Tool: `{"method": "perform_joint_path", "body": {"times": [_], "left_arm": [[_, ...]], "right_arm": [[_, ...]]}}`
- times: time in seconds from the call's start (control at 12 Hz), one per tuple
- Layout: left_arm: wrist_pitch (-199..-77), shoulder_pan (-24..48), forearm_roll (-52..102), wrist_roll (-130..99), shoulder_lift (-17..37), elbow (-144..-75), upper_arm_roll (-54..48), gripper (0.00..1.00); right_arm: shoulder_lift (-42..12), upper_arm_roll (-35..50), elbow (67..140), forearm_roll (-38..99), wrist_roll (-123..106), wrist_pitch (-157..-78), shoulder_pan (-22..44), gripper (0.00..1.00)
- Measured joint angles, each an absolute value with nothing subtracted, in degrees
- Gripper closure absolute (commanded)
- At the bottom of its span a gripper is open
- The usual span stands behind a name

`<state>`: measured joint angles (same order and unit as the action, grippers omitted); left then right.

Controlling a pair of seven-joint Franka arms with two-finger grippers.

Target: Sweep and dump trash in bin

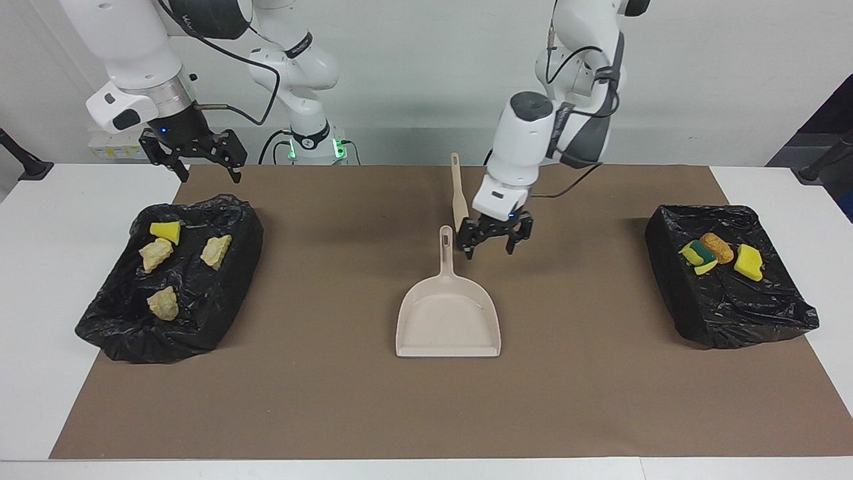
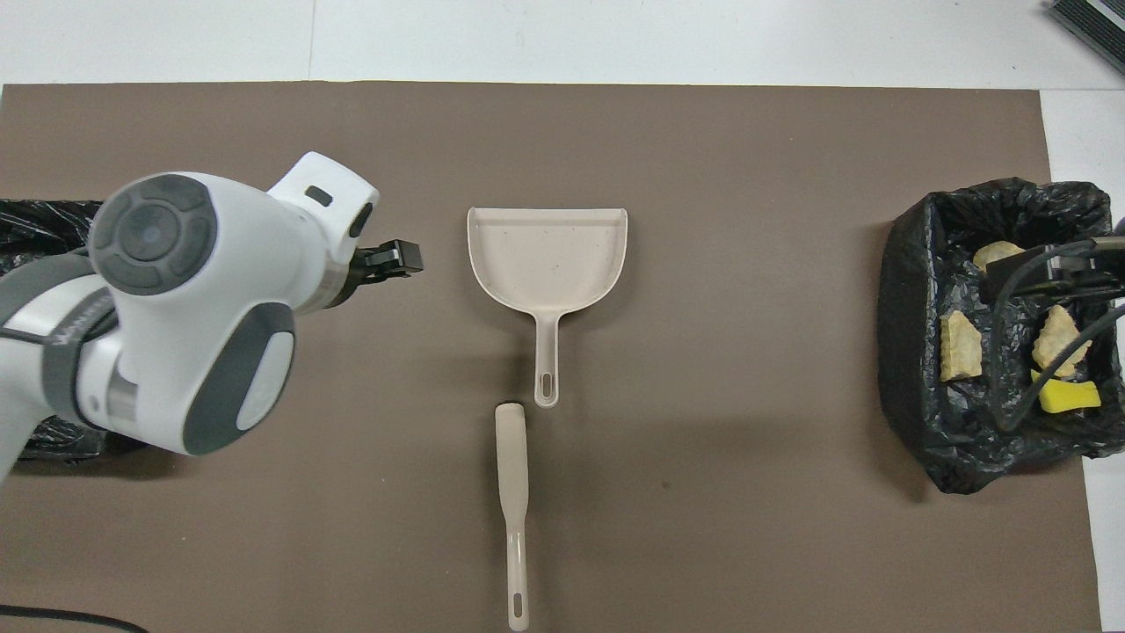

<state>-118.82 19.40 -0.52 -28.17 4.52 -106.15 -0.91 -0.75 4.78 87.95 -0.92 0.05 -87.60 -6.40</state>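
- Trash, right arm's end: one yellow sponge piece [image 1: 165,231] and three pale bread-like chunks [image 1: 156,254] lie inside a black-lined bin [image 1: 120,327]. No common heading among them; the chunk nearest the table's middle [image 1: 216,250] lies with its long axis tilted.
- Trash, left arm's end: two yellow sponge pieces [image 1: 749,262], one with a green face [image 1: 698,257], and a golden-brown nugget [image 1: 716,247] sit together in a second black-lined bin [image 1: 693,313]. The nugget lies between the two sponges, touching the green-faced one.
- Dustpan [image 1: 448,320]: flat on the mat at mid-table, empty. Long axis runs toward and away from the robots, handle toward the robots, open mouth away from them.
- Brush [image 1: 457,190]: lies nearer to the robots than the dustpan, just clear of its handle, on roughly the same line.
- Left gripper [image 1: 493,240]: over the mat beside the dustpan handle, toward the left arm's end; fingers spread apart, holding nothing.
- Right gripper [image 1: 198,160]: raised over its bin, fingers spread apart, empty; this arm waits.
- Surface: brown mat [image 1: 586,400] on a white table [image 1: 40,280].
- Room: plain pale wall at the robots' backs.
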Motion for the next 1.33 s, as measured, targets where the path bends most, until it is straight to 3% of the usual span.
{"method": "perform_joint_path", "body": {"times": [0.92, 1.33], "left_arm": [[-108.61, -2.67, -0.53, 9.37, -1.86, -107.23, -0.76, 0.0], [-99.0, -2.94, -0.48, 9.8, -3.7, -96.92, -3.09, 0.0]], "right_arm": [[-0.75, 4.78, 87.95, -0.92, 0.05, -87.6, -6.4, 0.0], [-0.75, 4.78, 87.95, -0.92, 0.05, -87.6, -6.4, 0.0]]}}
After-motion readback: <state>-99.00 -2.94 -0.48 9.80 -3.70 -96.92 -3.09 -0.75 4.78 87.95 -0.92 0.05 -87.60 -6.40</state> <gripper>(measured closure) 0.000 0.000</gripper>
